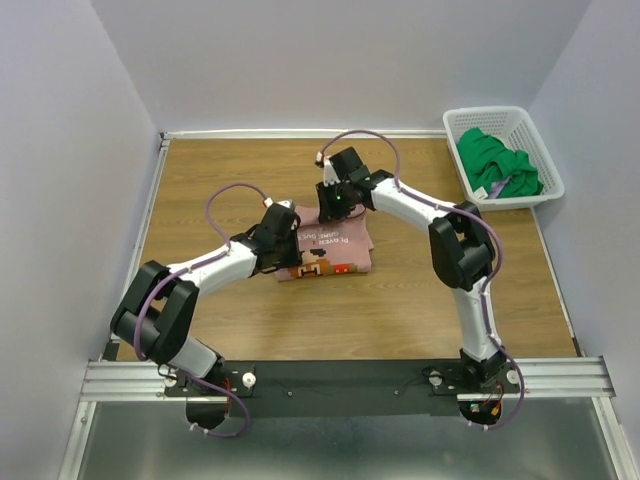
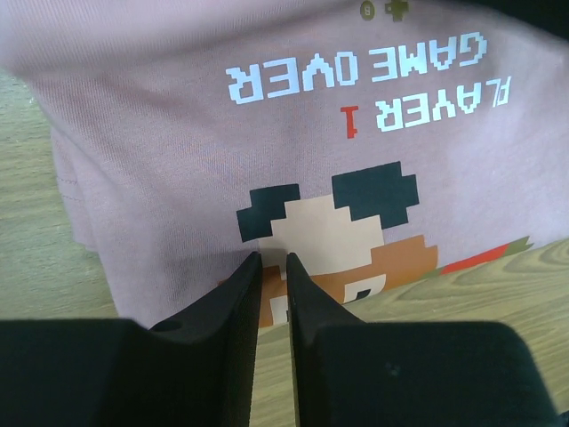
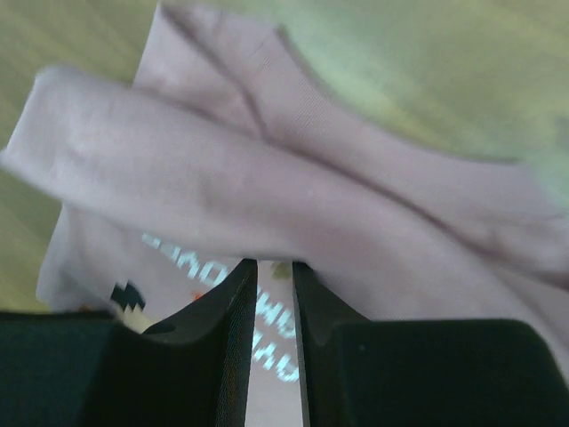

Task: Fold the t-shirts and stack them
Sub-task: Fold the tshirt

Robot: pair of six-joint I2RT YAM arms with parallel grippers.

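Observation:
The dusty-pink t-shirt [image 1: 335, 255] lies partly folded at the table's middle, its pixel cartoon and white lettering facing up [image 2: 178, 151]. My left gripper [image 1: 288, 222] is at the shirt's left edge. Its jaws [image 2: 273, 260] are drawn narrow, with the shirt's printed near edge pinched at the tips. My right gripper [image 1: 335, 210] is at the shirt's far edge. It [image 3: 274, 264] is shut on a rolled fold of pink cloth [image 3: 293, 196] lifted over the lettering. The bright green t-shirt [image 1: 497, 165] sits crumpled in the basket.
A white lattice basket [image 1: 500, 112] stands at the back right corner against the wall. Pale walls close in the wooden table [image 1: 220, 310] on three sides. A metal rail [image 1: 340, 378] with the arm bases runs along the near edge.

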